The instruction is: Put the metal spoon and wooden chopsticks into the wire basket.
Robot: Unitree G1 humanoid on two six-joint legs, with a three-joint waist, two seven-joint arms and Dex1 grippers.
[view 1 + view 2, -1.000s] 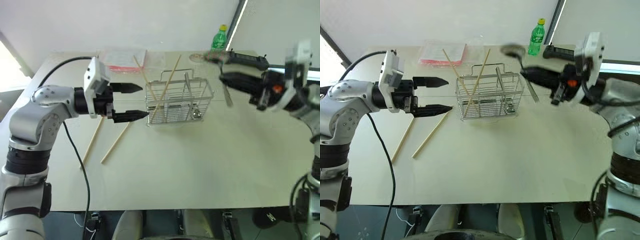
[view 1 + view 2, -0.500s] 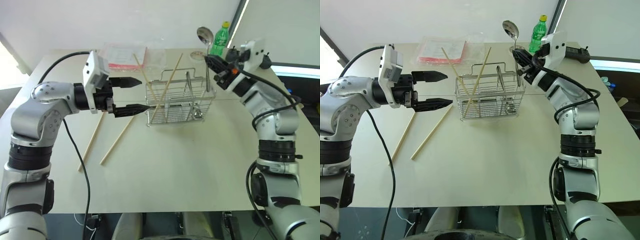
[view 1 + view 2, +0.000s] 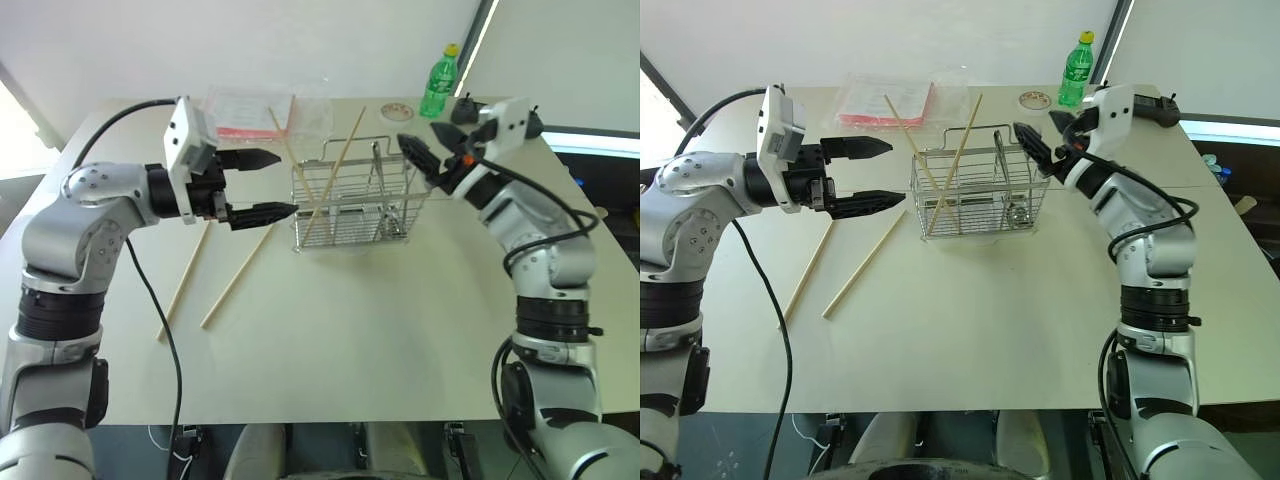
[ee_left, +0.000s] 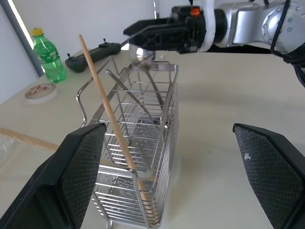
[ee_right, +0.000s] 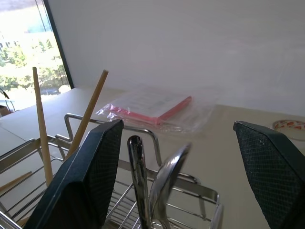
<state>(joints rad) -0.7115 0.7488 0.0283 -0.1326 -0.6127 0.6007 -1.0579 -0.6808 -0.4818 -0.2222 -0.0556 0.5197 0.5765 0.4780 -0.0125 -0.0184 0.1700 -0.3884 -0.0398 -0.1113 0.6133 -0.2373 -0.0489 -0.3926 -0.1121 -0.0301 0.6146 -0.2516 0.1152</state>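
Two wooden chopsticks [image 3: 214, 272] lie on the table below my left gripper [image 3: 258, 186], spread and empty, long axes running away and rightward. Two more lean in the wire basket [image 3: 352, 205]. The metal spoon [image 5: 167, 179] stands inside, beneath my right gripper [image 3: 428, 146], spread. No legible writing.

Two chopsticks [image 3: 212, 272] lie left of the wire basket [image 3: 355, 205].
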